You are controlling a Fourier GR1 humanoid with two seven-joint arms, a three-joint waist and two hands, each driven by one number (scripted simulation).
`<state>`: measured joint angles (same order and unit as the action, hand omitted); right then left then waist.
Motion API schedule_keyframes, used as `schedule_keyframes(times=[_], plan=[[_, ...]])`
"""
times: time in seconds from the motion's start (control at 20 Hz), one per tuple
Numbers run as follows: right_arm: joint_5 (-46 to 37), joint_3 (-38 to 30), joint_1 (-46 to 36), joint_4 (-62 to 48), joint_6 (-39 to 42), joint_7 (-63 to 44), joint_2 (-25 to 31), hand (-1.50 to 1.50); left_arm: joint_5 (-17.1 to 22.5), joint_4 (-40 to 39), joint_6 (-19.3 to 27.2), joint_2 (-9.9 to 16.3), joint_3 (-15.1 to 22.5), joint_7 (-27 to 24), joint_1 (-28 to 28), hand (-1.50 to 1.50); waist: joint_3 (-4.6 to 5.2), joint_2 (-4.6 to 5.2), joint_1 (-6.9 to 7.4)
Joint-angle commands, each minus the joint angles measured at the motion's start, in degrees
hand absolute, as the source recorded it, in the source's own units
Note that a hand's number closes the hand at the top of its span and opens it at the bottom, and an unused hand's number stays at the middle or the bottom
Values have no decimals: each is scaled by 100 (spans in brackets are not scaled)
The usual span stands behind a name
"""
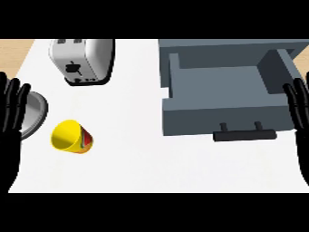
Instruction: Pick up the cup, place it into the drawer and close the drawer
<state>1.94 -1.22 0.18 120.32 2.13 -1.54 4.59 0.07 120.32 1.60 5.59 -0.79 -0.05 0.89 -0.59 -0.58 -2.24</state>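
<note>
1. The black left hand (3,113) rests at the left edge, fingers straight and spread, holding nothing.
2. The black right hand (307,113) does likewise at the right edge.
3. The yellow cup (71,136) stands upright on the white counter (170,167), near the left hand.
4. The grey drawer (224,90) stands open, black handle (245,134) in front.

Likely a kitchen: toaster (82,60) on a white counter (150,163).

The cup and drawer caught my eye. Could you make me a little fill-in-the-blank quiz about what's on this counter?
1. The yellow cup stands on its ____.
2. The grey drawer stands ____, nothing in it.
3. The silver toaster sits to the ____ of the drawer in the view.
4. Left hand and right hand each hold ____.

Missing words: base; open; left; nothing
</note>
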Motion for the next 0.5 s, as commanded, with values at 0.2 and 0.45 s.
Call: schedule_keyframes(times=[0.2, 0.45], plan=[[-180, -205, -95, -354, -60, 449, -42, -150, -221, 116, -145, -166, 422, 50, 94, -150, 58, 56, 230], [-309, 17, -164, -98, 188, -288, 295, -150, 897, -600, 71, -478, 7, 292, 64, -150, 62, 61, 210]])
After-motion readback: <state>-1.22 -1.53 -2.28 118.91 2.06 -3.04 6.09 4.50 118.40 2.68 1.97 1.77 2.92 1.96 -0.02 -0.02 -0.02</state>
